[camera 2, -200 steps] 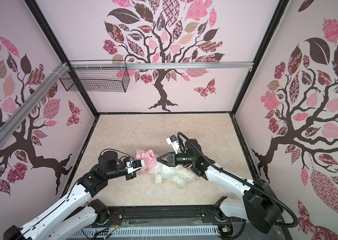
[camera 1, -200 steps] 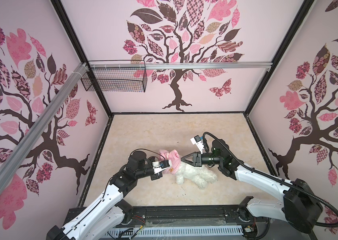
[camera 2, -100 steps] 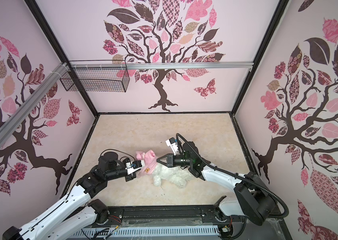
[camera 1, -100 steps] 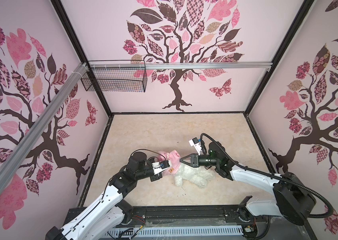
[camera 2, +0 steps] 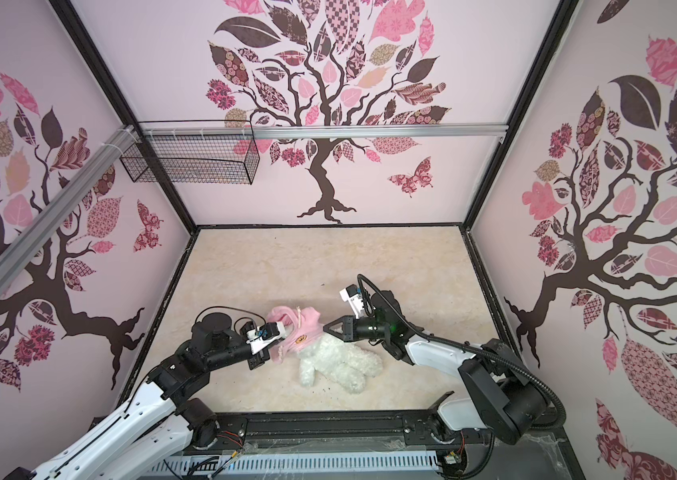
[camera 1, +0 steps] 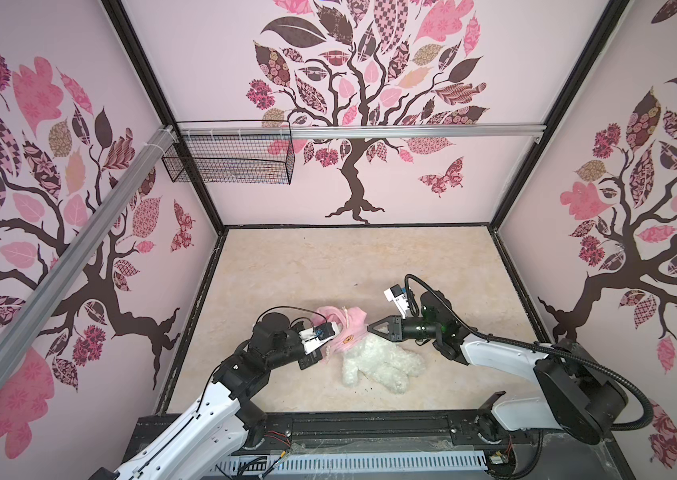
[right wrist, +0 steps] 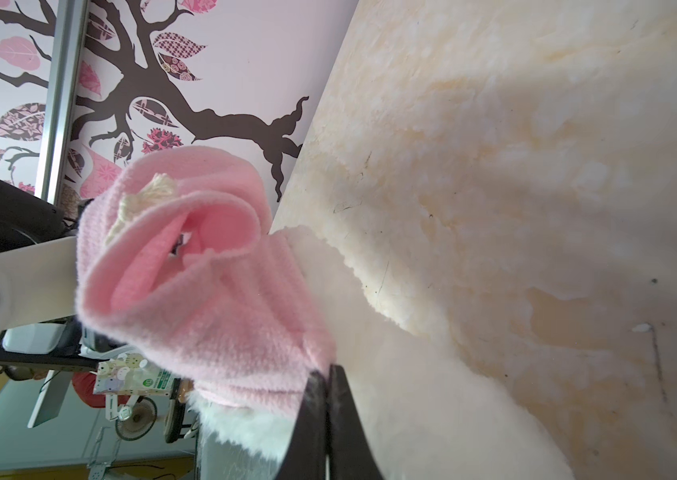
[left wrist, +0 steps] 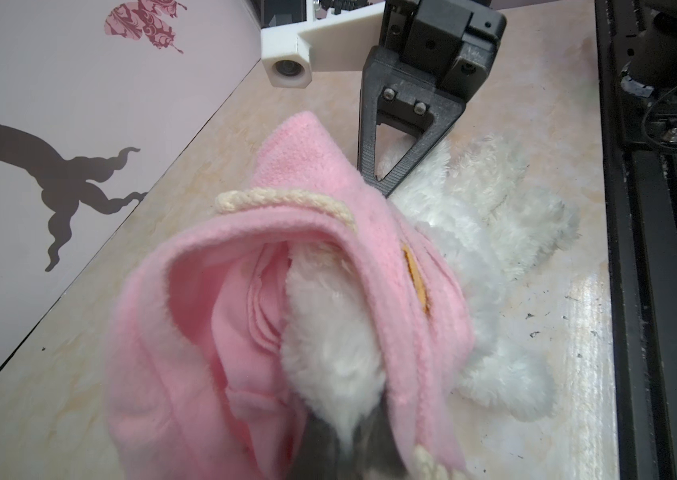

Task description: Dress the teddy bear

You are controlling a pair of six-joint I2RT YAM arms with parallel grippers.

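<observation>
Count: one teddy bear (camera 1: 380, 361), one pink hooded shirt (camera 1: 347, 326), two grippers, one wire basket (camera 1: 228, 160) hung at far left, two aluminium rails (camera 1: 411, 132). Bear lying on the tan table (camera 1: 328, 266), near the middle, a little toward the near edge; head end to the left under the shirt, white legs bare and pointing right and near. Left gripper (camera 1: 327, 351) at the left side of the shirt, closed; in the left wrist view only, a tuft of white fur seen tapering down between its blurred dark fingers, pink fabric wrapped around. Right gripper (camera 1: 370, 327) reaching in from the right, jaws pressed together, tips touching the shirt's right hem just above the bear's body; fabric pinched or not: cannot tell. Both top views: round orange patch (camera 1: 347, 338) on the shirt front, seen flat. Left wrist view: same patch edge-on, plus cream cord (left wrist: 286, 199) along the hood and white fur inside the opening. Right wrist view: shirt bunched into folds. Writing: none legible; patch marking too small to read.
</observation>
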